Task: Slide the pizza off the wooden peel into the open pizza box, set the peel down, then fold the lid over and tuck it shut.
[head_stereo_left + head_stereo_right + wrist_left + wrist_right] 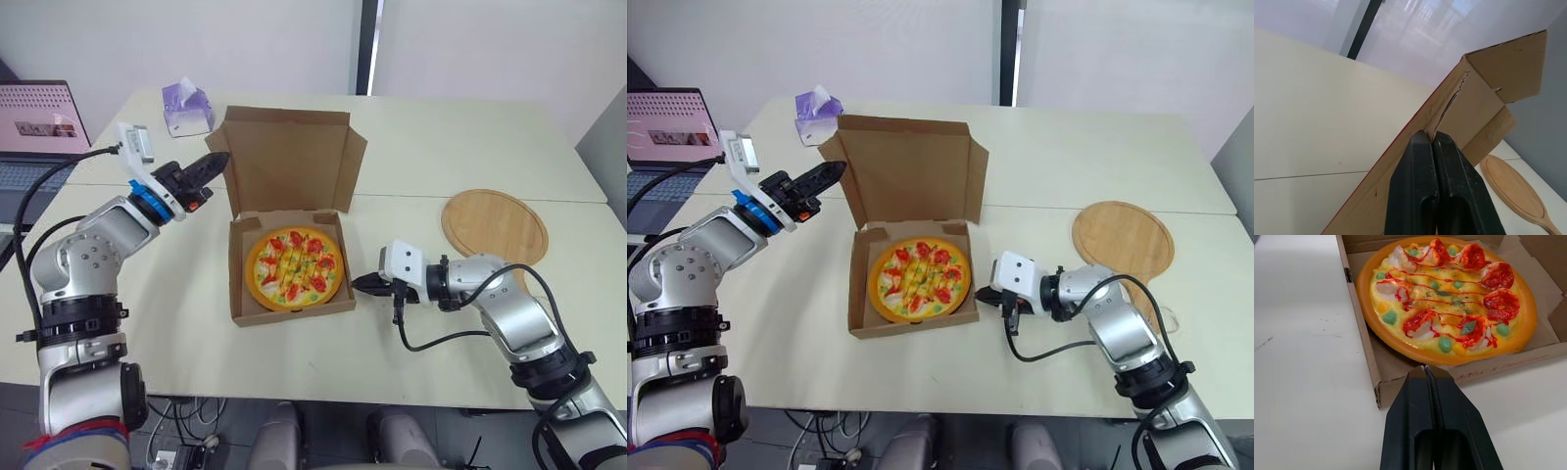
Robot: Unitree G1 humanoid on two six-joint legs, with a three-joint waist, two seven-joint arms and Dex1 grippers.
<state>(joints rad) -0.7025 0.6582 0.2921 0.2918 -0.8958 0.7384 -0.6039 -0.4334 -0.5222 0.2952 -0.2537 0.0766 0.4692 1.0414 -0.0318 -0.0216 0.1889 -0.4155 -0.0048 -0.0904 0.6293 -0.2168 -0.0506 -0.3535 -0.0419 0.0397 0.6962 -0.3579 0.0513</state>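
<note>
Pizza (pixel 295 267): inside pizza box (pixel 294 311) on counter (pixel 441 147); wooden peel (pixel 493 225) lying apart. Lid (pixel 286 162): upright, light, probably easily creased cardboard; best pushed at top edge. Left gripper (pixel 217 162): jaws closed, empty, at lid's side flap. Right gripper (pixel 364 284): jaws closed, empty, beside box's front corner.

A round pizza (pixel 295 267) with an orange crust, yellow cheese, red toppings and small green pieces lies flat inside an open brown cardboard box (pixel 238 294), nearly filling its shallow tray. The box sits near the middle of a pale table (pixel 441 147). Its lid (pixel 289 162) stands roughly upright from the far edge of the tray, its plain brown inner face toward the pizza and its side flaps angled forward. A round wooden peel (pixel 493 225) lies flat and bare on the table to the right of the box, apart from it.
</note>
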